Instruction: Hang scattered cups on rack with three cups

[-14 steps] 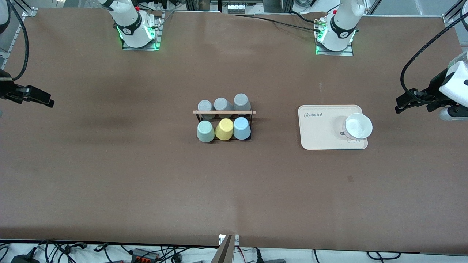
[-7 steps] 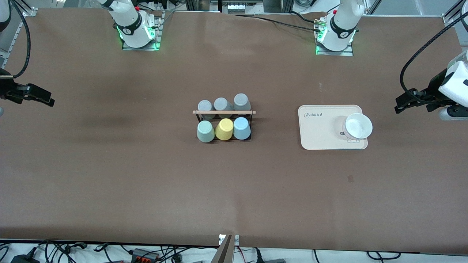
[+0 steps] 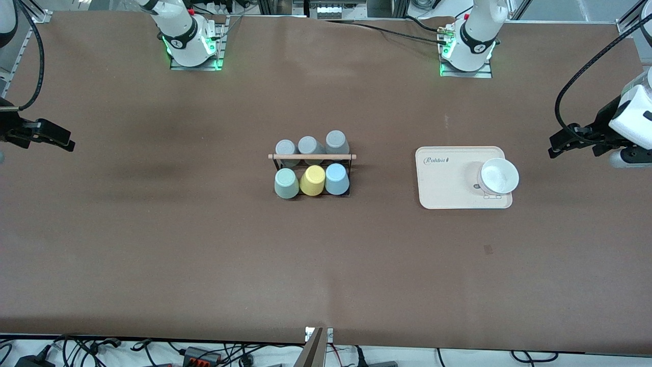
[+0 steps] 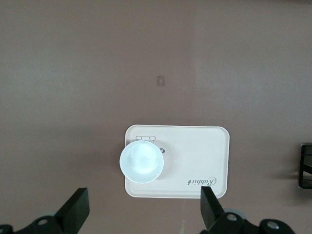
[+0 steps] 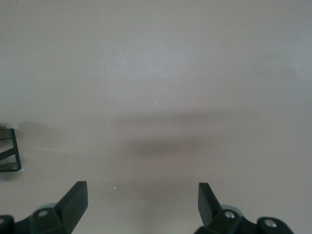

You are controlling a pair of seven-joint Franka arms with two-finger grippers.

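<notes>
The black wire rack (image 3: 350, 176) with its wooden rod (image 3: 311, 156) stands mid-table. The sage-green cup (image 3: 286, 183) and the light blue cup (image 3: 336, 179) sit upside down on its pegs in the row nearer the camera, with the yellow cup (image 3: 312, 180) between them. Three grey cups (image 3: 309, 145) fill the farther row. My left gripper (image 3: 552, 149) is open and empty, up at the left arm's end of the table; its wrist view (image 4: 144, 209) shows the rack's edge (image 4: 305, 165). My right gripper (image 3: 70, 145) is open and empty at the right arm's end; its wrist view (image 5: 141, 204) shows a rack corner (image 5: 10, 151).
A cream rectangular tray (image 3: 443, 178) lies between the rack and my left gripper, with a white bowl (image 3: 499, 176) on it. Both also show in the left wrist view, the tray (image 4: 204, 146) and the bowl (image 4: 142, 162). Brown table surface surrounds everything.
</notes>
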